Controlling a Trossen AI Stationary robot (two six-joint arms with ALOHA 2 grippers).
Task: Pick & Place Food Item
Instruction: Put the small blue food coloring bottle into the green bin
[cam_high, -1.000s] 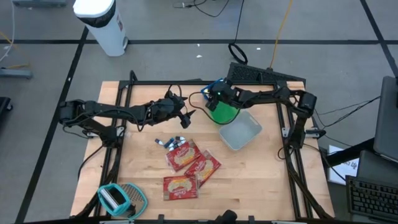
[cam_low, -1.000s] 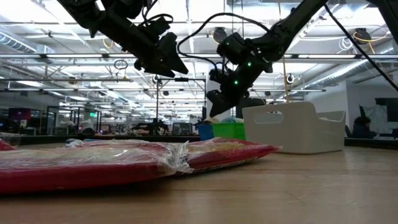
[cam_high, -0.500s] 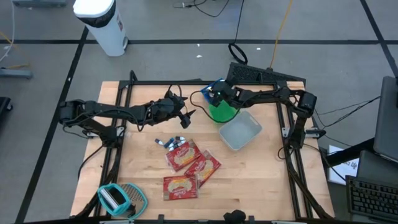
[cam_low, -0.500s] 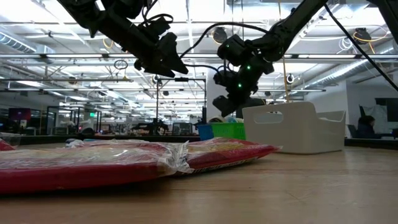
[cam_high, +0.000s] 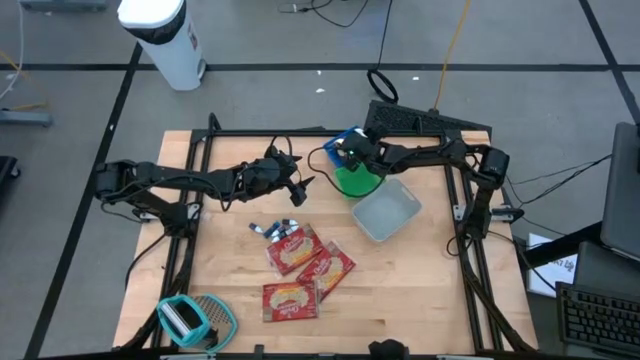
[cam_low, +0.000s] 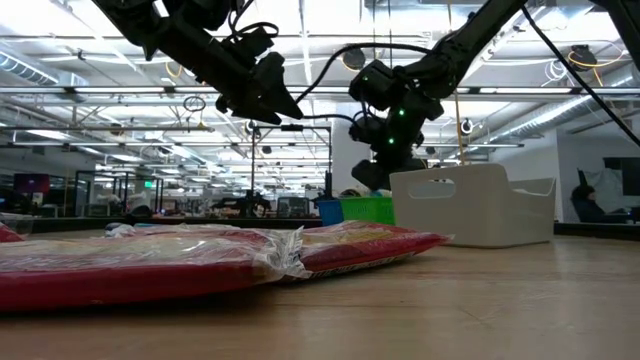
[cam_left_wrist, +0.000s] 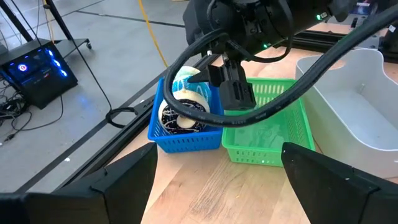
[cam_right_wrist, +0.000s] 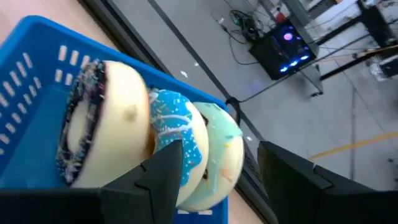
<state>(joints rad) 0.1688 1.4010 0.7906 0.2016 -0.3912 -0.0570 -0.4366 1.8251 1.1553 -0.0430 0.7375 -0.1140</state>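
Observation:
Three iced donuts stand on edge side by side in a blue basket (cam_right_wrist: 37, 68) at the table's far edge: one dark-sprinkled (cam_right_wrist: 93, 134), one blue (cam_right_wrist: 177, 146), one mint (cam_right_wrist: 222, 155). The donuts (cam_left_wrist: 183, 102) also show in the left wrist view. My right gripper (cam_right_wrist: 217, 177) hangs open just above them, fingers on either side of the mint one, touching nothing that I can see; it also shows from above (cam_high: 347, 150). My left gripper (cam_high: 303, 190) waits open above the table's middle, pointing at the baskets. Three red food packets (cam_high: 300, 270) lie flat on the table.
A green basket (cam_left_wrist: 267, 134) stands right beside the blue basket (cam_left_wrist: 186, 130), and a white bin (cam_high: 387, 212) sits to its right. Several small blue-and-white items lie by the packets. A teal object (cam_high: 190, 318) sits at the near left corner.
My right gripper has swung about at the wrist above the baskets, moving its fingers to the right and toward the table's far edge. Its opening looks the same.

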